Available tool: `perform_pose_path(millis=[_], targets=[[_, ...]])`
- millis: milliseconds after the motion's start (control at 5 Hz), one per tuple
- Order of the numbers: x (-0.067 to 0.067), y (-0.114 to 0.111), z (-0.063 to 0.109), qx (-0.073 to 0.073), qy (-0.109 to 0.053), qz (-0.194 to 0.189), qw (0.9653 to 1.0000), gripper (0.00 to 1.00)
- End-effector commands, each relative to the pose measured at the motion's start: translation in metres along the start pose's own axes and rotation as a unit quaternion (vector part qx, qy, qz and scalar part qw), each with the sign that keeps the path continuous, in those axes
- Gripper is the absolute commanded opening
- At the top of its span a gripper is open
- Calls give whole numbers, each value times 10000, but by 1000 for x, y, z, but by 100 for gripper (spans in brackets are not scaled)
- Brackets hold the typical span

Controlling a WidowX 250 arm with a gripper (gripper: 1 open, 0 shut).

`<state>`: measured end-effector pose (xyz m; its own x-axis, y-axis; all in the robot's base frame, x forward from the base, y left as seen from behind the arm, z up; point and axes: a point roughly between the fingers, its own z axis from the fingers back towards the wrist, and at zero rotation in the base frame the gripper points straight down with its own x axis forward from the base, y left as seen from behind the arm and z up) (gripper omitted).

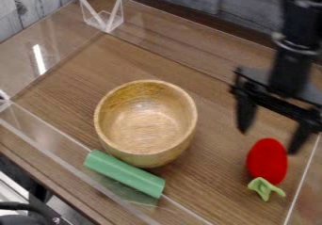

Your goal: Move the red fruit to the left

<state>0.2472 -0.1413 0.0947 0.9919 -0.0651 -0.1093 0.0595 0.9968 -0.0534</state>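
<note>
The red fruit [265, 160] lies on the wooden table near the right edge, its light green stem [265, 187] pointing toward the front. My gripper [273, 127] hangs just above and behind it, pointing straight down, open, with nothing between its black fingers [244, 114]. The fingertips stand on either side of the fruit's upper end, apart from it.
A wooden bowl [147, 121] sits in the middle of the table. A long green block [123, 173] lies in front of it near the front edge. Clear acrylic walls [56, 42] surround the table, with a clear stand [101, 15] at the back left.
</note>
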Motion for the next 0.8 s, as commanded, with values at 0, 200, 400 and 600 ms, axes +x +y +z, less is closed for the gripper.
perform_pose_path(millis=[0,200,400,600], targets=[[13,-2,7,-100,-305,227,9992,100],[10,-4,10,-69,-300,429,9986,100],[8,-4,14,-43,-288,606,9977,100],[6,-5,18,-26,-285,775,9966,100]])
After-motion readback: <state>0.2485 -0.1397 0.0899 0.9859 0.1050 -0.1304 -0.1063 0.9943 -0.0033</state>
